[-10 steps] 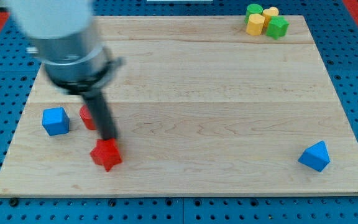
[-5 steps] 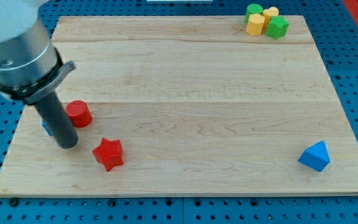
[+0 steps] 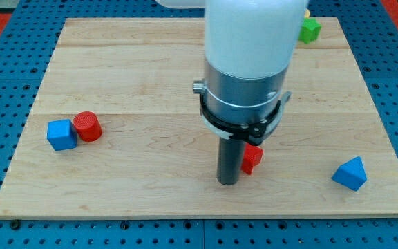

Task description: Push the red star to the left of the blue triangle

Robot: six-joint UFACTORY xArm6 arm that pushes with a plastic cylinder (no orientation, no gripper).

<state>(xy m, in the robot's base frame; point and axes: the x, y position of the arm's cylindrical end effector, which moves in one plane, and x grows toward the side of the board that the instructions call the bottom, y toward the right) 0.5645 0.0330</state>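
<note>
Pale wooden board (image 3: 150, 83) (smooth, visible grain), matt painted red star (image 3: 252, 158), dark matt rod.

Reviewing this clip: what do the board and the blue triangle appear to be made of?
The board looks like light, unpainted wood: pale planks with visible grain lines and seams, matte finish. The blue triangle seems a solid painted or dyed block, possibly wood or plastic; its colour is uniform with a soft sheen and no grain shows, so the material stays open.

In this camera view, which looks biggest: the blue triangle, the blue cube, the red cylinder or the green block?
1-3. blue triangle, blue cube, red cylinder: too alike to rank.
4. green block: smallest, but farther off and partly hidden.
</note>
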